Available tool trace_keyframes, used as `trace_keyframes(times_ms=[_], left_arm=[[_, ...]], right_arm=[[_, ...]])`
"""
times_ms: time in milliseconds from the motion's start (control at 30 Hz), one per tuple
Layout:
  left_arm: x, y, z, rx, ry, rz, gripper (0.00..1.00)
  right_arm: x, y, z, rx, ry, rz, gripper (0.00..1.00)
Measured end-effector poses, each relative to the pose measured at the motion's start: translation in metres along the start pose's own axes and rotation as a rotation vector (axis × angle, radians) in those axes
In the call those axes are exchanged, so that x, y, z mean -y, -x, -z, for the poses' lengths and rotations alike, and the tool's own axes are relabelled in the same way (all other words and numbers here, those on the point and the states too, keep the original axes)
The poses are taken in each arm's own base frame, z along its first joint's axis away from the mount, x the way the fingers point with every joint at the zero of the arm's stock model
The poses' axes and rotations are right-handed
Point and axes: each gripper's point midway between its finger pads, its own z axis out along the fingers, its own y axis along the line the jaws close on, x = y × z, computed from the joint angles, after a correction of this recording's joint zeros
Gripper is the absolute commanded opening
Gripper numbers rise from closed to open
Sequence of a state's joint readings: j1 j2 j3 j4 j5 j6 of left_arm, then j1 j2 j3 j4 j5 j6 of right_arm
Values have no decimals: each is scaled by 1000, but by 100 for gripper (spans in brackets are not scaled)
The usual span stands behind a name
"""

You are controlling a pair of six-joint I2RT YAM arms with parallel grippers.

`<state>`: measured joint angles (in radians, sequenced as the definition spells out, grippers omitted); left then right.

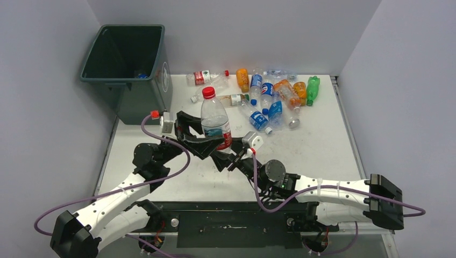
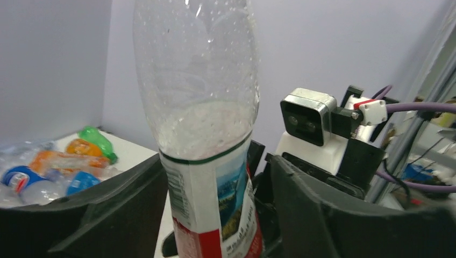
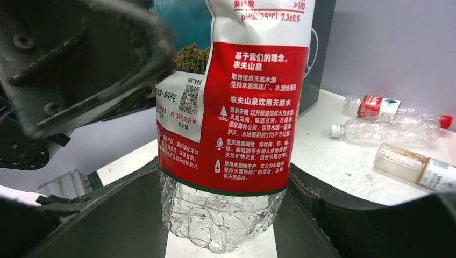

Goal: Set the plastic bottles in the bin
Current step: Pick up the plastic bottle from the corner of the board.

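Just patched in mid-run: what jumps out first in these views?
A big clear red-capped bottle is upright in the air above the table, held by the right gripper, with the left gripper's fingers opening around it. Behind it, a pile of bottles lies along the table's far edge. The dark bin sits at the far-left corner.

In your left wrist view the clear bottle (image 2: 199, 107) ran off both the top and bottom edges, so you saw neither cap nor base. Whether the left gripper (image 2: 215, 172) actually pressed it was unclear; one side looked slightly apart. From above, the bin (image 1: 122, 80) was dark inside, and the bottle heap (image 1: 274, 97) overlapped too much to count.
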<state>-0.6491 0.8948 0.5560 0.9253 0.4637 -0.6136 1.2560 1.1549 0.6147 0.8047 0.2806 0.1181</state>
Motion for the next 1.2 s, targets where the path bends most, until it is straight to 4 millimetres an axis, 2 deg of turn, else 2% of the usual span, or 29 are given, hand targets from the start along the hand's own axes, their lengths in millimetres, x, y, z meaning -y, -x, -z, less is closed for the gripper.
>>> trace_keyframes(times_ms=[67, 100, 233, 400, 533, 600, 667, 767, 867, 1000, 1200], left_arm=[[2, -5, 0, -20, -8, 5, 95], [3, -7, 0, -26, -10, 7, 97], [5, -5, 3, -28, -9, -8, 96], [12, 16, 9, 25, 9, -63, 96], [2, 46, 9, 68, 71, -68, 96], [-1, 74, -3, 90, 89, -54, 96], [4, 97, -18, 97, 73, -39, 96], [18, 120, -37, 99, 14, -16, 96], [21, 118, -39, 83, -6, 7, 96], [13, 101, -36, 49, 3, 45, 99], [9, 87, -36, 6, -3, 79, 68]], right_arm=[[1, 4, 2, 1, 2, 19, 24], [2, 7, 4, 1, 5, 33, 22], [7, 24, 14, 16, 9, 86, 17], [16, 42, 34, 32, 8, 167, 16], [21, 40, 44, 7, 4, 228, 14], [20, 34, 47, -14, 5, 250, 13], [20, 29, 48, -33, 7, 267, 12], [18, 22, 49, -53, 13, 279, 12], [17, 18, 49, -64, 13, 285, 12], [17, 11, 48, -80, 12, 291, 11], [17, 3, 46, -103, 10, 301, 10]])
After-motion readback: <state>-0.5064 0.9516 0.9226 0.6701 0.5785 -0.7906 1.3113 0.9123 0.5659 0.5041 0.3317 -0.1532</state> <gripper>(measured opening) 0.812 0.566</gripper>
